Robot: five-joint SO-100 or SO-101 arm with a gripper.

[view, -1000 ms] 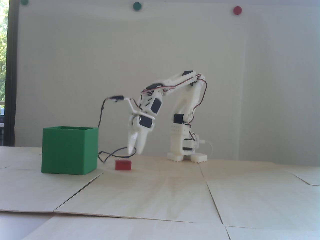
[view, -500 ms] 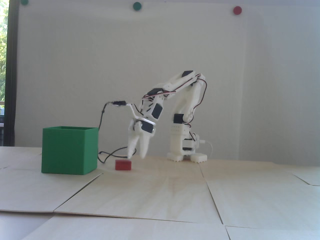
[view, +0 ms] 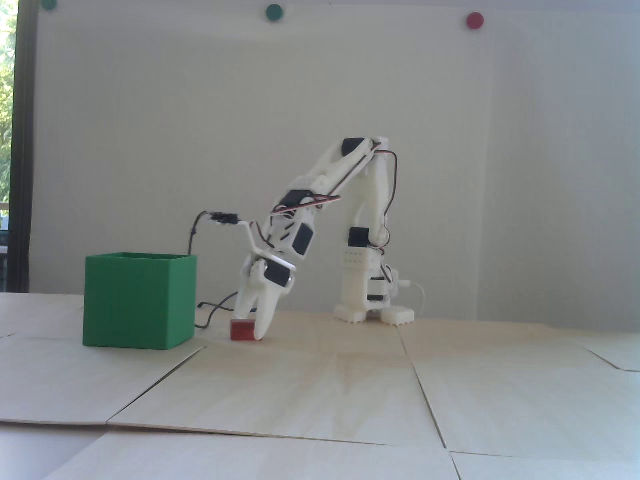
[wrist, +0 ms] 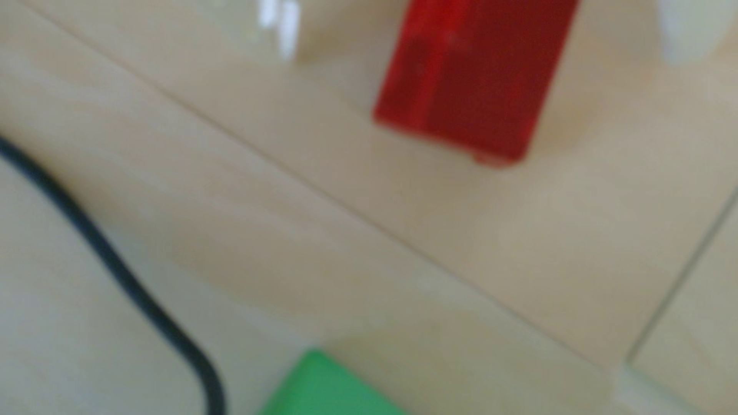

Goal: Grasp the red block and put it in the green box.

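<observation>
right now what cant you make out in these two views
- Fixed view: the near finger of the gripper covers the right end of the red block, so contact is unclear.
- Wrist view: heavy blur; the red block is cut by the top edge.
- Wrist view: only a corner of the green box shows; its inside is hidden in both views.

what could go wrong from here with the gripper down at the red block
1. The gripper straddles the red block with gaps either side in the wrist view, so closing off-centre could push it away.
2. The green box stands close by and tall; a low lift may hit its wall.
3. The black cable nearby could snag.
</observation>
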